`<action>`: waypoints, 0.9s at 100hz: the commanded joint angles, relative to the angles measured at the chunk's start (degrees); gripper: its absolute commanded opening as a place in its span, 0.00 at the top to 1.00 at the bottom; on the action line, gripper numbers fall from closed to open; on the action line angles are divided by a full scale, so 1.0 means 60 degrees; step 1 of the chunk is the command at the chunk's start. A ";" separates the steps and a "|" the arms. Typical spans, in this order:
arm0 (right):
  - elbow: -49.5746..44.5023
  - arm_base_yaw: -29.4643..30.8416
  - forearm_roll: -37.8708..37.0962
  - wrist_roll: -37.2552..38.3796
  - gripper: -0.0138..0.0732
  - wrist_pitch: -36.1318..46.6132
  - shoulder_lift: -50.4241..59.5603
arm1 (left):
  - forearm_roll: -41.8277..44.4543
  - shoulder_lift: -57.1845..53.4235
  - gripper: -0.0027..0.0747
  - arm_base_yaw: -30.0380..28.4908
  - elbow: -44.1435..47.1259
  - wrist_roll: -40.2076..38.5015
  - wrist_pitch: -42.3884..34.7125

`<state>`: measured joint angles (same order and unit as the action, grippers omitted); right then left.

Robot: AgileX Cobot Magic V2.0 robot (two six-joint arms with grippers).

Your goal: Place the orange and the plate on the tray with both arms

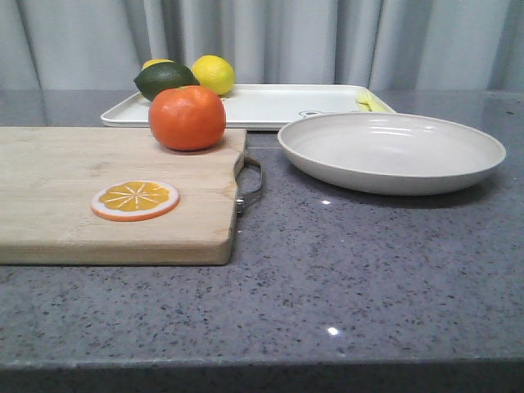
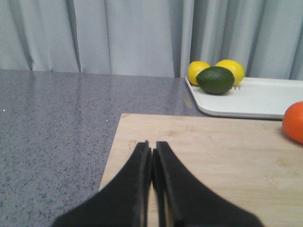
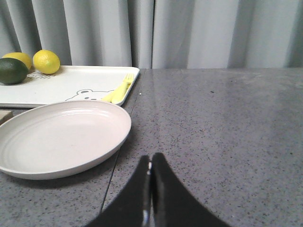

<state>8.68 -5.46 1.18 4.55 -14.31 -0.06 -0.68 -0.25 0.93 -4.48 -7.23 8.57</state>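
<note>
Now, our fingers: left gripper (image 2: 152, 153) and right gripper (image 3: 150, 163) pressed together, holding nothing.
Orange (image 1: 187, 117): on board, tray (image 1: 270, 105) at 12 o'clock.
Plate (image 1: 391, 151): beside tray.
Tip: we open wide first, then grab gently.

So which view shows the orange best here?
The front view: the orange shows whole, sitting on the cutting board in front of the tray. The left wrist view catches only a sliver at its edge; the right wrist view misses it entirely.
</note>
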 commanded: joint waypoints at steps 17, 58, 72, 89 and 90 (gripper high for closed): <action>0.2739 0.0031 0.0230 -0.0053 0.92 -0.1970 -0.1708 | -0.0864 0.1636 0.99 0.0088 -0.2829 0.0045 0.1616; 0.4655 0.0031 0.0436 -0.0061 0.92 -0.2673 -0.3790 | -0.1516 0.4334 0.99 0.0351 -0.5816 0.0568 0.3629; 0.4664 0.0031 0.0436 -0.0061 0.92 -0.2661 -0.3835 | -0.1520 0.4603 0.99 0.0351 -0.5835 0.0926 0.3855; 0.4664 0.0031 0.0436 -0.0061 0.92 -0.2630 -0.3835 | -0.1520 0.4601 0.89 0.0351 -0.5835 0.1567 0.4330; 0.4664 0.0031 0.0436 -0.0061 0.92 -0.2631 -0.3835 | -0.1520 0.4601 0.88 0.0351 -0.5835 0.1567 0.4355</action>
<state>34.63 -5.46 3.74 4.55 -34.72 -22.25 -8.85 26.59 2.65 -37.43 0.76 37.08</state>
